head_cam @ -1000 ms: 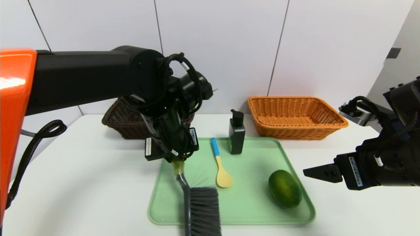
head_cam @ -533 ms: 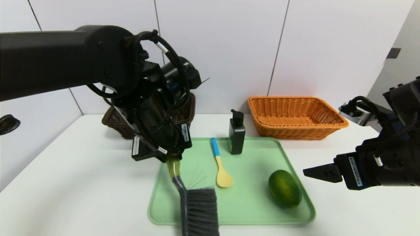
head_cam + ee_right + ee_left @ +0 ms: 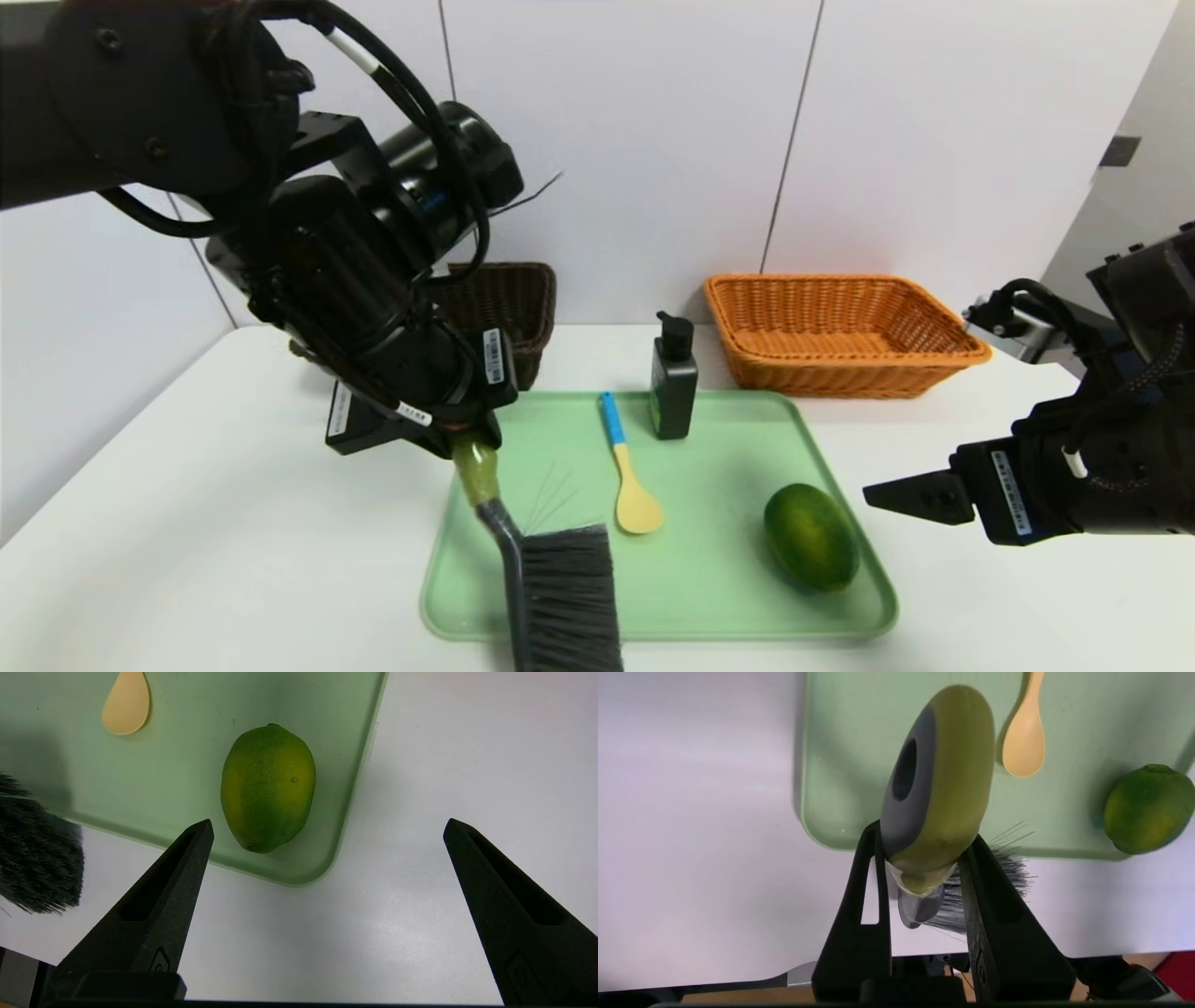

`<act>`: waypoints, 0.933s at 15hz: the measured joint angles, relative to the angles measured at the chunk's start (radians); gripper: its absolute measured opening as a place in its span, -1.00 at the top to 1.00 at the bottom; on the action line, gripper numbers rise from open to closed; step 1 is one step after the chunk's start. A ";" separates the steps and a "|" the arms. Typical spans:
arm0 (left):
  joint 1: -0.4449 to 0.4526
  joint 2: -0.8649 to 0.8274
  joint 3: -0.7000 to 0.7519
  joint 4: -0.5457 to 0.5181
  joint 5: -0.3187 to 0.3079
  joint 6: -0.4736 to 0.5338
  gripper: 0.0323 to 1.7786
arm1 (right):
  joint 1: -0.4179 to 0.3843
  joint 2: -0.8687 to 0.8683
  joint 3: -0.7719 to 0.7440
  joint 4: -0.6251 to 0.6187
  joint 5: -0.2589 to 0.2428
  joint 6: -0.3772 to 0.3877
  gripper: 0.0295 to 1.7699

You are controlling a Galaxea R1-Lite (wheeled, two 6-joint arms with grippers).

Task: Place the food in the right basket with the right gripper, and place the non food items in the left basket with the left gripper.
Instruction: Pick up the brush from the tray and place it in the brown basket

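My left gripper (image 3: 462,439) is shut on the olive-green handle of the brush (image 3: 560,593), (image 3: 938,793), which hangs in the air over the near left part of the green tray (image 3: 709,597), bristles low. The dark brown left basket (image 3: 504,303) stands behind my left arm, partly hidden. On the tray lie the blue-and-yellow spoon (image 3: 625,467), the upright black pump bottle (image 3: 673,378) and the lime (image 3: 810,537), (image 3: 268,788). My right gripper (image 3: 896,495), (image 3: 327,828) is open above the table, just right of the tray. The orange-tan right basket (image 3: 840,331) sits at the back right.
The white table (image 3: 205,523) ends at a white panelled wall close behind the baskets. The table's near edge shows under the brush in the left wrist view.
My left arm has risen and swung left with the brush, so the brush now hangs higher and more of the dark basket shows. The right arm has stayed still.
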 joint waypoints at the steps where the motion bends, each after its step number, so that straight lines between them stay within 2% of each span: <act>1: 0.007 -0.013 0.000 0.011 -0.017 0.007 0.52 | 0.000 0.000 0.001 0.000 0.000 0.000 -0.92; 14: 0.067 -0.115 -0.066 0.107 -0.029 0.040 0.52 | 0.001 0.001 0.026 -0.003 0.000 0.018 -0.92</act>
